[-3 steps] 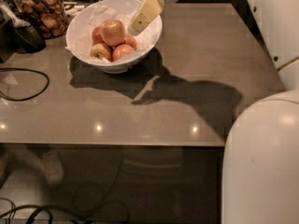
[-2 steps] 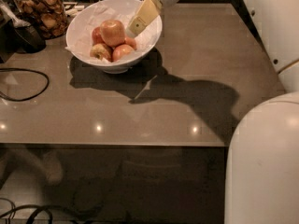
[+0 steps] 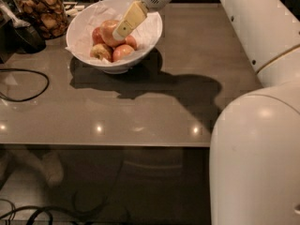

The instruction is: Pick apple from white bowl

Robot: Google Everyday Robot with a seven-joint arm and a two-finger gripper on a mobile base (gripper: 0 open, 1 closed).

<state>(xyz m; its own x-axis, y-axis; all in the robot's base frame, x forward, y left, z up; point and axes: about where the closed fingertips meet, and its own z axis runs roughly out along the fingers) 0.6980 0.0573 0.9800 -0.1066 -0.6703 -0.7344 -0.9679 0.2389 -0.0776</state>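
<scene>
The white bowl (image 3: 149, 32), lined with crinkled white paper, stands at the back left of the grey table. In it lies the apple (image 3: 107, 32), the largest one, yellow-gold with an orange-red blush, on top of smaller redder apples (image 3: 123, 52) and a small yellowish-green apple (image 3: 100, 51). My gripper (image 3: 118, 33) reaches down into the bowl from the upper right. Its beige tip lies over the right side of the apple. The tip hides part of the apple.
A glass jar of brown snacks (image 3: 43, 11) stands left of the bowl, with a dark object (image 3: 26, 37) beside it. A black cable (image 3: 28, 86) loops on the table's left. My white arm (image 3: 253, 22) and body (image 3: 255, 158) fill the right side.
The gripper has moved left and down, from the bowl's right rim to over the largest apple. The bowl and the apples have not moved.
</scene>
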